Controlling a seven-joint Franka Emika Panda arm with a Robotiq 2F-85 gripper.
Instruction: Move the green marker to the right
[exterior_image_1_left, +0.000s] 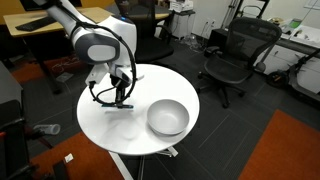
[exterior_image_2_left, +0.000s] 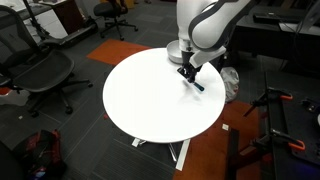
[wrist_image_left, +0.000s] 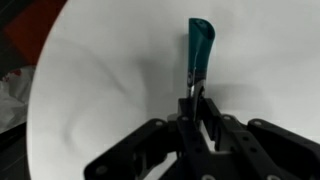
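**Clamped on the green marker (wrist_image_left: 198, 48)**

In an exterior view, shows a grey bowl (exterior_image_1_left: 167, 117) upright, bare grey inside, lower centre on the white bench (exterior_image_1_left: 105, 125); reaches in from upper left, claw (exterior_image_1_left: 122, 100) pointing down just left of the bowl. In an exterior view, hangs from top centre, claw (exterior_image_2_left: 187, 72) pinching the marker (exterior_image_2_left: 197, 85) close to the bench's right part. In the wrist view, grips the marker's middle, upper centre.

- Round white worktop (exterior_image_1_left: 100, 128) showed in both exterior views (exterior_image_2_left: 145, 95).
- Grey bowl (exterior_image_1_left: 168, 117) sat on it, near the edge.
- Black office chair (exterior_image_1_left: 240, 50) stood well apart.
- Orange carpet patch (exterior_image_1_left: 288, 150) lay nearby.
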